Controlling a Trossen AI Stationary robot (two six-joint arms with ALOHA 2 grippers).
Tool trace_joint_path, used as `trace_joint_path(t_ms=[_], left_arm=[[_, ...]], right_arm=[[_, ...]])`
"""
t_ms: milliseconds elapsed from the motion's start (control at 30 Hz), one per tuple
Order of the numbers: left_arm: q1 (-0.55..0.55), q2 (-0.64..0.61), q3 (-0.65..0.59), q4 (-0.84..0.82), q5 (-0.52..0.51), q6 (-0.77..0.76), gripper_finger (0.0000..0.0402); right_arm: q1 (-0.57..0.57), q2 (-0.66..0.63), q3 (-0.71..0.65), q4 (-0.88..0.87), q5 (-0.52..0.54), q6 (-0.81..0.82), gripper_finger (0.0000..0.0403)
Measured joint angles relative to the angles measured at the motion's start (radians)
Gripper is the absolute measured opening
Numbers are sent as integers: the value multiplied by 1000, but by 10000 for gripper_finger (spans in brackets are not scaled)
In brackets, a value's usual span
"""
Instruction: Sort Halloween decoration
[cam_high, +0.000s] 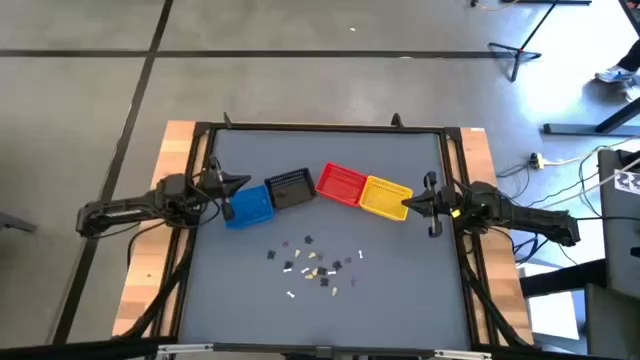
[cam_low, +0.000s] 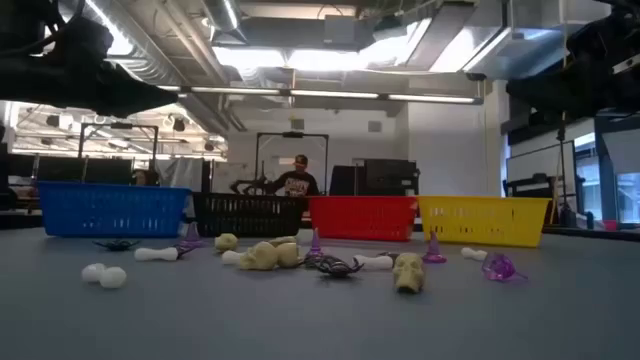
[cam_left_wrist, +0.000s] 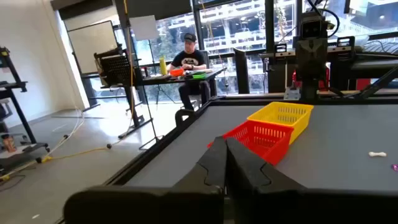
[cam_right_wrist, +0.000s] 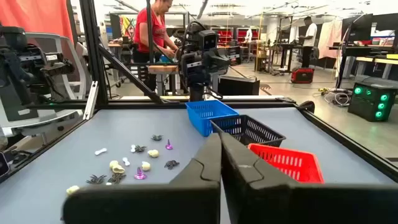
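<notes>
Both arms reach in level from the table's 2 sides, above the far half of the grey table (cam_high: 400, 300), wrists horizontal and fingers pointing at each other across the row of baskets. The left gripper (cam_high: 240, 183) hangs at the left edge, its tips just beside the blue basket (cam_high: 249, 206); its 2 fingers (cam_left_wrist: 214, 163) are pressed together tip to tip and hold nothing. The right gripper (cam_high: 408, 203) hangs at the right edge, its tips just beside the yellow basket (cam_high: 384, 197); its fingers (cam_right_wrist: 211, 158) are also fully closed on nothing.

4 baskets stand in a slightly curved row between the grippers: blue at the left, then the black basket (cam_high: 291, 188), the red basket (cam_high: 340, 183) and yellow at the right.

The Halloween decoration (cam_high: 315, 266) lies scattered loose on the table nearer than the baskets, around the middle, apart from both grippers. In the low view it shows as cream bones and skulls (cam_low: 408, 271), purple pieces (cam_low: 499, 267) and dark spider-like shapes (cam_low: 335, 268).

A person (cam_low: 298, 180) sits in the room beyond the far edge.
</notes>
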Motion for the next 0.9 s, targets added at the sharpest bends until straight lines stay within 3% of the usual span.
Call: trace_joint_path(t_ms=[900], left_arm=[[0,0,0,0,0,0,0]], right_arm=[[0,0,0,0,0,0,1]])
